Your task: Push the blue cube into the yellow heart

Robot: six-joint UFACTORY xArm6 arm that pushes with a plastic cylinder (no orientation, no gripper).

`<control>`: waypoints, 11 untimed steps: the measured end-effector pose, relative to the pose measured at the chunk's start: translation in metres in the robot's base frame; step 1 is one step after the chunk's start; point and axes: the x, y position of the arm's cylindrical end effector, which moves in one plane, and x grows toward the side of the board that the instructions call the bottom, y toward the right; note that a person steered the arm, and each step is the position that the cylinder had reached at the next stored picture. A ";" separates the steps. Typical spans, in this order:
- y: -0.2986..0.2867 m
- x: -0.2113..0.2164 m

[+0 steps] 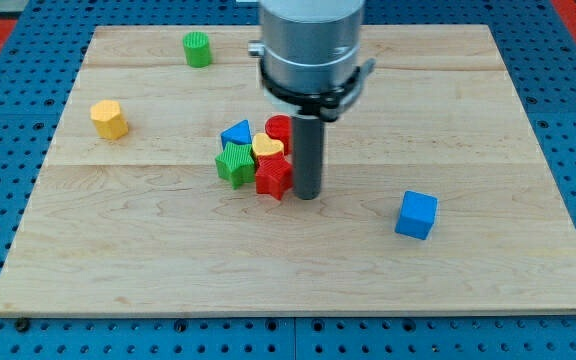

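- Right beside the red star (273, 177), my tip (307, 194) sits, well apart from the blue cube (416, 214).
- No end effector here, just a rod holding nothing.
- Gotta circle to the cube's right side, then shove it left toward the yellow heart (266, 146).

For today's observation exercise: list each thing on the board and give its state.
blue cube: alone, the view's right, untouched.
yellow heart: packed in the central cluster.
red star: beside my tip.
green star: in the cluster.
blue triangle: in the cluster.
red cylinder: in the cluster.
green cylinder: alone.
yellow block: alone.
my tip: right of the cluster.
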 end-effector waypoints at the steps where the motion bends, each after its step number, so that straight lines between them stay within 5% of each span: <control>1: 0.102 -0.006; 2: 0.173 0.007; 3: 0.144 0.079; 6: 0.073 0.004; 7: 0.088 0.039; 9: 0.047 -0.021; 11: 0.060 0.011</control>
